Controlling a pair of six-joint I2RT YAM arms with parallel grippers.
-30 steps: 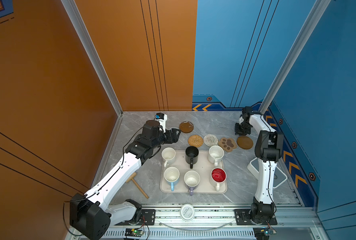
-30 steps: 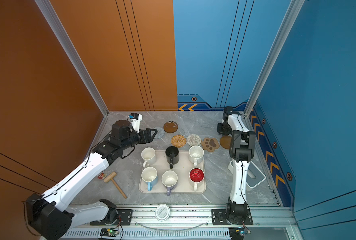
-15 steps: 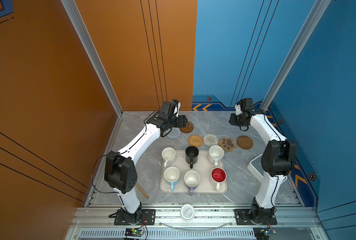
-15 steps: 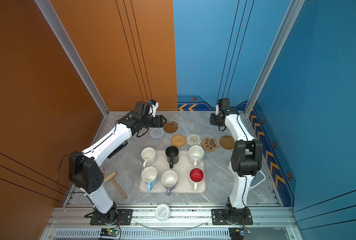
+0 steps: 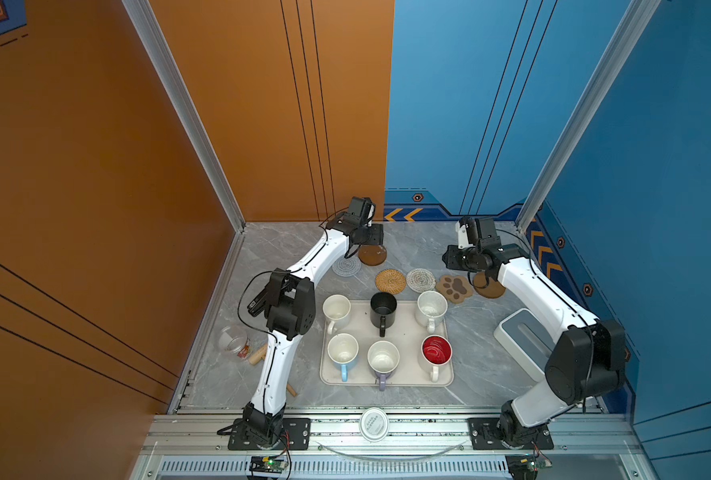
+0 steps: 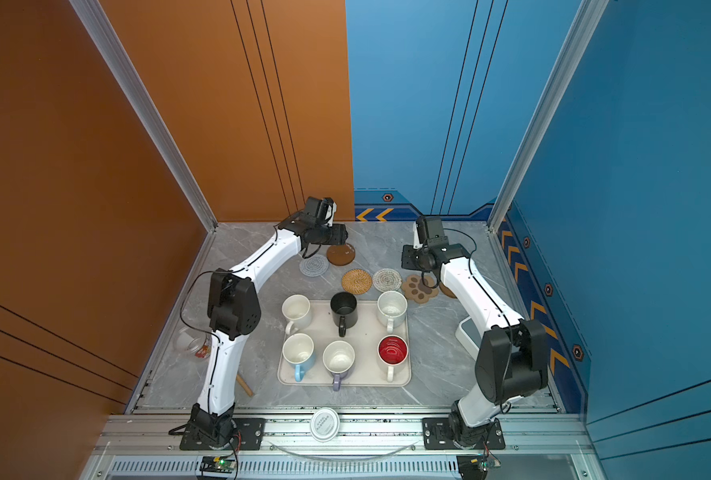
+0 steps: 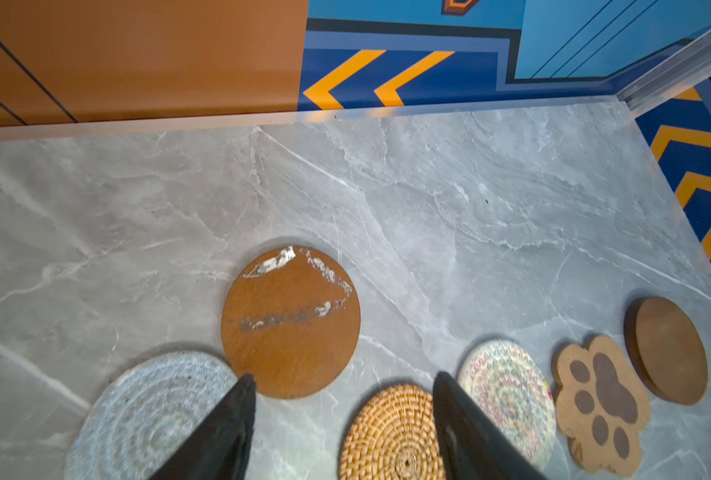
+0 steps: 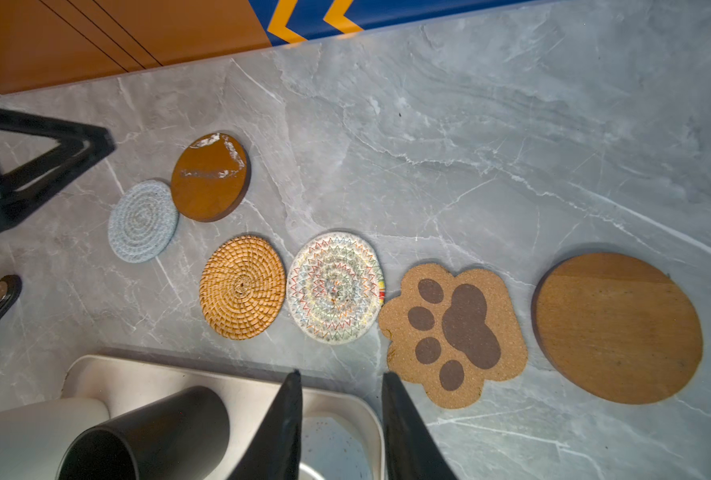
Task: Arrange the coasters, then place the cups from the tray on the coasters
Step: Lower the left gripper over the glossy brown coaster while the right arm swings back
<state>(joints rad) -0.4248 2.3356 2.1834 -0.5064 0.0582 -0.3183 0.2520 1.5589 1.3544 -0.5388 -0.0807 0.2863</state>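
L claw (image 7: 343, 377) spread nr brown disc (image 7: 290, 322), R claw (image 8: 341, 375) spread nr paw coaster (image 8: 453, 332), both empty.

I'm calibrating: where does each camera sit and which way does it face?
Top views: high at the front, looking down at the table; left arm, right arm and tray show.
Left wrist: on the left arm, facing the far wall over the glossy brown disc; left pincer shows.
Right wrist: on the right arm, looking down at the rattan coaster and tray rim; right pincer shows.
Both wrist views share the paw coaster.
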